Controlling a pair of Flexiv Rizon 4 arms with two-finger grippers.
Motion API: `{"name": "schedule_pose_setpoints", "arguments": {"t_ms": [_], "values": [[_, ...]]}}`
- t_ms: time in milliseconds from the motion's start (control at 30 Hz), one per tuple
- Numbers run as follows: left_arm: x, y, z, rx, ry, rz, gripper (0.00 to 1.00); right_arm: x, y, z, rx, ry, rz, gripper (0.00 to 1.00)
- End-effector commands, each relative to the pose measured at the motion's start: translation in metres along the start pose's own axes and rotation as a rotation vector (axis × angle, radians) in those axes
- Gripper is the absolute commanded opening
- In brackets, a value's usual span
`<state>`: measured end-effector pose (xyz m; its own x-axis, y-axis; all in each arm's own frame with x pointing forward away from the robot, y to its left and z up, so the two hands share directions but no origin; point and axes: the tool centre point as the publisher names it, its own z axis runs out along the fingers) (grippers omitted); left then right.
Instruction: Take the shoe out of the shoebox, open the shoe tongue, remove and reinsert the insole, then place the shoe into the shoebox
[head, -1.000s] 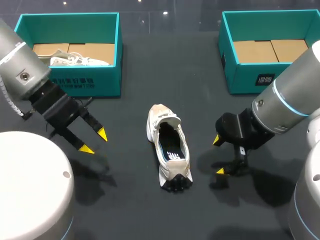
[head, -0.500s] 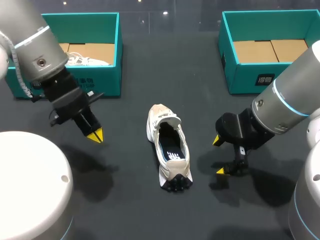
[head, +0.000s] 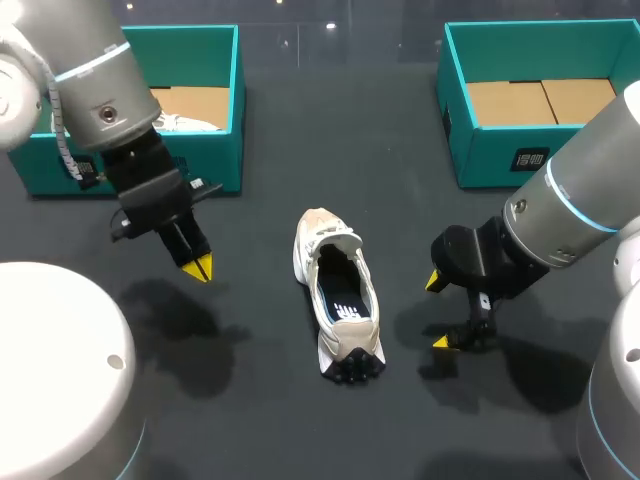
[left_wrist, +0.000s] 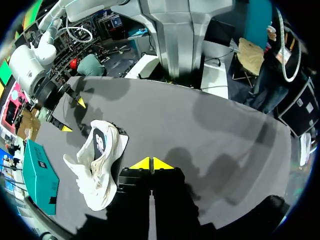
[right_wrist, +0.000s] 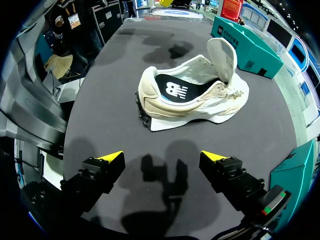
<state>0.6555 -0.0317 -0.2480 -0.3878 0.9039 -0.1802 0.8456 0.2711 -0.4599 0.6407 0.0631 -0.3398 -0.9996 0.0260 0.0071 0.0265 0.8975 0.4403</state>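
The shoe (head: 338, 300) lies mid-frame on the desk (head: 290, 420), out of its box, tongue lifted, insole inside. Your left pincer (head: 200, 267), left of it, is closed and empty. Your right pincer (head: 436, 312), right of it, is wide open and empty. Returning it to the upper-right shoebox (head: 500, 160) looks left to do.

The table (head: 400, 200) is a dark grey, matte surface under light from above. A soft shadow (head: 180, 320) lies on it just beneath the left claw (head: 199, 267), and a broader shadow (head: 480, 365) spreads under and beside the right claw (head: 436, 312).
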Motion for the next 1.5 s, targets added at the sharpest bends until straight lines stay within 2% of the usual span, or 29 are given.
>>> {"name": "schedule_pose_setpoints", "arguments": {"t_ms": [33, 133, 233, 600, 667, 1033, 1200, 1233, 1500], "values": [[-0.017, -0.02, 0.014, -0.12, 0.076, 0.088, 0.0, 0.002, 0.0, 0.0, 0.002, -0.002, 0.0, 1.0], [-0.023, -0.03, 0.018, -0.189, 0.115, 0.149, 0.0, 0.002, 0.0, 0.0, 0.002, -0.002, 0.0, 1.0], [-0.031, -0.034, 0.012, -0.235, 0.171, 0.212, 0.0, 0.002, 0.0, 0.0, 0.002, -0.002, 0.0, 1.0], [-0.031, -0.034, 0.012, -0.235, 0.171, 0.212, 0.0, 0.002, 0.0, 0.0, 0.002, -0.002, 0.0, 1.0], [-0.039, -0.032, 0.018, -0.235, 0.156, 0.25, 0.0, 0.002, 0.0, 0.0, 0.002, -0.002, 0.0, 1.0], [-0.074, -0.027, 0.041, -0.257, 0.147, 0.359, 0.0, 0.002, -0.038, -0.026, 0.01, -0.033, -0.003, 1.0], [-0.092, -0.025, 0.053, -0.235, 0.169, 0.395, 0.0, 0.001, -0.057, -0.034, 0.005, -0.029, -0.008, 1.0], [-0.095, -0.024, 0.054, -0.232, 0.195, 0.44, 0.0, 0.001, -0.057, -0.034, 0.005, -0.029, -0.008, 1.0], [-0.095, -0.024, 0.054, -0.232, 0.195, 0.44, 0.0, 0.001, -0.057, -0.034, 0.005, -0.029, -0.008, 1.0]]}}
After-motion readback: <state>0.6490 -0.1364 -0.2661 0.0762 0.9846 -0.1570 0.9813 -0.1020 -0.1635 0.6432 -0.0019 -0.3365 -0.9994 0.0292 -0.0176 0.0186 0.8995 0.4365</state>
